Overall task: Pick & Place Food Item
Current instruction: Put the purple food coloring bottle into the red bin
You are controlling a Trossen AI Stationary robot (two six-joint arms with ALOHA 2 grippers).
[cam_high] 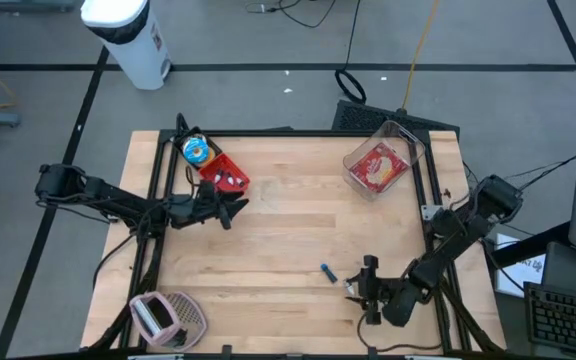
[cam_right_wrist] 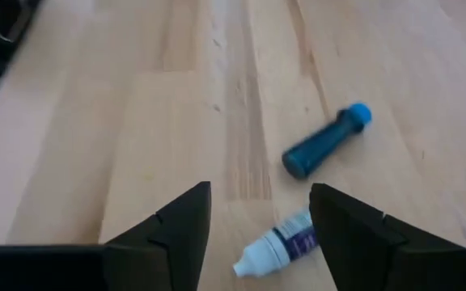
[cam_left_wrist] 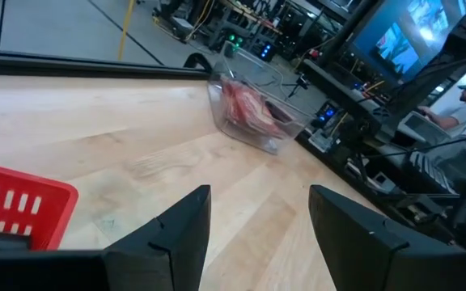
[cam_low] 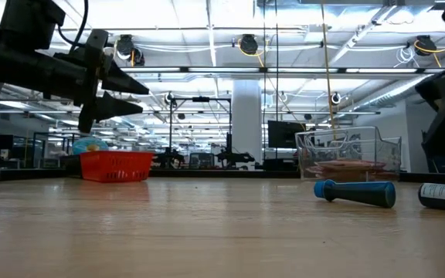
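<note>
The light wooden surface (cam_high: 288,240) carries several items. A small red plastic basket (cam_high: 223,173) sits near the far left corner with a round blue-and-orange packaged item (cam_high: 196,150) just beside it. A clear plastic bin (cam_high: 382,158) stands near the far right corner and holds a flat red packaged food item (cam_high: 376,166). In the left wrist view this item reads as reddish and folded or crumpled, lying against the bin wall; no further detail can be told.

The left gripper (cam_high: 230,208) hovers just beside the red basket and is aimed roughly level across the surface towards the clear bin. Its fingers (cam_left_wrist: 180,226) stand apart and grasp nothing. This attitude suggests an arm waiting, or lined up along the path between basket and bin.

The right gripper (cam_high: 368,268) is near the front right of the surface and tilted downward. Its fingers (cam_right_wrist: 176,218) are released and empty. Just ahead of them lie a short blue cylindrical tube (cam_right_wrist: 324,151) and a small white bottle with a purple label (cam_right_wrist: 279,243), both on their sides, close together and apparently apart. The bottle lies nearest the gap between the fingers, so it appears the likelier target. Neither reads plainly as food.

A pink-and-white object (cam_high: 165,318) rests at the front left corner, well apart from both arms.

Judgement: the food item is in the bin, and no item is in hand.
</note>
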